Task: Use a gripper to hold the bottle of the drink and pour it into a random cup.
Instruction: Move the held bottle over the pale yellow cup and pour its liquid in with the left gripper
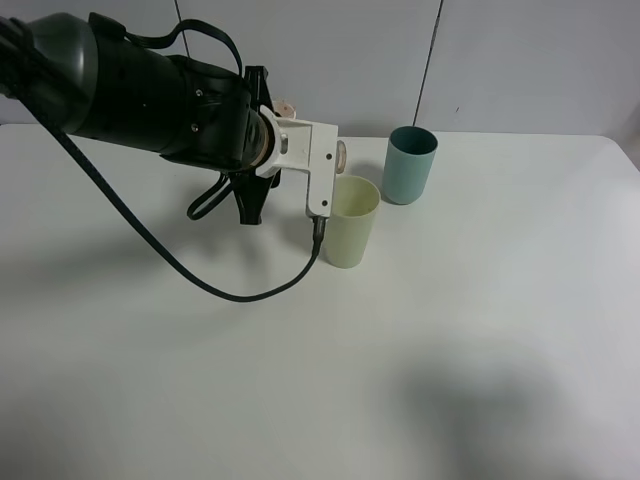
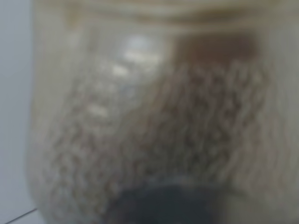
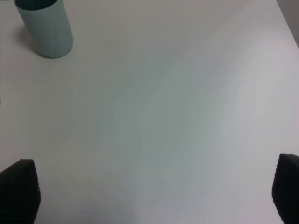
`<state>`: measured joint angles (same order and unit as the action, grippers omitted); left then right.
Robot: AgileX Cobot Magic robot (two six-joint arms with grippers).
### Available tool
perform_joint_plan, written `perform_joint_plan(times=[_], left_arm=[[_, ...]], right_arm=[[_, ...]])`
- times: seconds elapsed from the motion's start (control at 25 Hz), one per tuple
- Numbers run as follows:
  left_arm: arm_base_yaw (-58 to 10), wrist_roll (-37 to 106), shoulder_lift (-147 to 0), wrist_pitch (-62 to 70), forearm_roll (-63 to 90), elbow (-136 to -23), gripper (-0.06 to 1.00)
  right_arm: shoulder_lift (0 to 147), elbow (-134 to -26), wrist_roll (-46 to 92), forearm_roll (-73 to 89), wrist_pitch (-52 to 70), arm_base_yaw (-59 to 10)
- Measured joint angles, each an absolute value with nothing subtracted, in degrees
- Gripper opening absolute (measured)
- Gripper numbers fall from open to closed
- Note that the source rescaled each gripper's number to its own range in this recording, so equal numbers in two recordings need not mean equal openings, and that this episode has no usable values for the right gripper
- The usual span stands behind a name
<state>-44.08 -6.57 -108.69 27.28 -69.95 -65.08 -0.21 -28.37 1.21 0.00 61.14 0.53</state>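
My left gripper (image 1: 330, 165), a pair of black fingers on the bulky black arm, hangs just above the rim of the pale yellow-green cup (image 1: 350, 222) and is shut on the bottle (image 1: 341, 155). In the exterior high view only the bottle's tan neck shows, tipped toward the cup's mouth. The bottle (image 2: 154, 130) fills the left wrist view as a blur, with a patch of brown drink (image 2: 215, 46) inside. Whether liquid is flowing cannot be made out. My right gripper (image 3: 153, 191) is open over bare table, its dark fingertips (image 3: 18, 191) far apart.
A teal tumbler (image 1: 410, 165) stands upright just behind and to the right of the cup, and the teal tumbler (image 3: 45, 28) also shows in the right wrist view. A black cable (image 1: 230, 290) loops from the left arm down onto the white table (image 1: 480, 330).
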Motion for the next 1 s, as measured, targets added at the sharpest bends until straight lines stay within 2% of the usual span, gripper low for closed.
perform_joint_plan(times=[1.0], left_arm=[[-44.1, -0.7, -108.7, 27.3, -72.4, -65.1, 0.01]], right_arm=[[-0.2, -28.4, 1.2, 0.0, 61.1, 0.5]])
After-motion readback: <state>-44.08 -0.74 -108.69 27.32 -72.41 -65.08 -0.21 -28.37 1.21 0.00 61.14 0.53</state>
